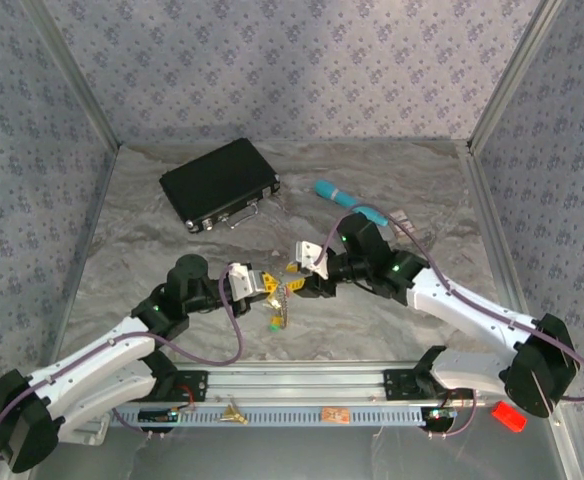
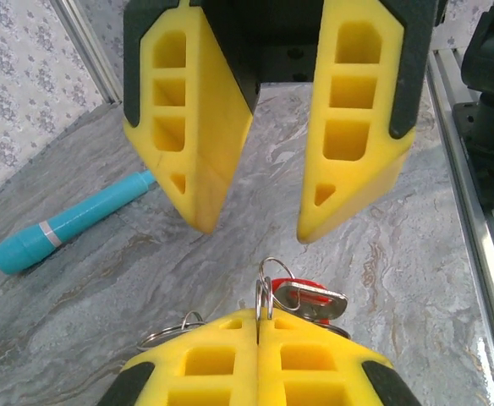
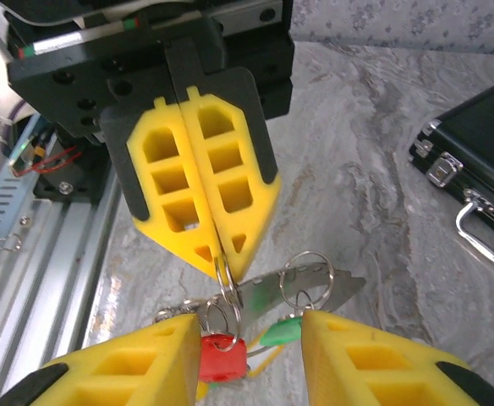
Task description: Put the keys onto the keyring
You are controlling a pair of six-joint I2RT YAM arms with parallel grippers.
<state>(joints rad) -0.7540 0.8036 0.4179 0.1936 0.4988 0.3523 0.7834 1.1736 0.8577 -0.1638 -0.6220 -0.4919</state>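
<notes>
My left gripper (image 2: 260, 317) is shut on a thin wire ring of the keyring (image 2: 266, 292), which stands up from between its yellow fingertips. A red-headed key (image 2: 304, 289) with a silver blade hangs off that ring. In the right wrist view the left gripper (image 3: 222, 258) pinches the keyring (image 3: 224, 279) from above. My right gripper (image 3: 251, 338) is part open beside the bunch. The red key head (image 3: 222, 355) and a green key head (image 3: 281, 331) hang beyond its fingertips, and a silver blade (image 3: 315, 292) carries another small ring. Both grippers meet at mid-table (image 1: 284, 278), where the keys (image 1: 277, 312) dangle.
A black case (image 1: 219, 183) with a metal handle lies at the back left. The teal pen-shaped tool (image 1: 349, 200) is behind the right arm. A red block (image 1: 508, 416) sits at the near right corner. The metal rail (image 1: 302, 385) runs along the near edge.
</notes>
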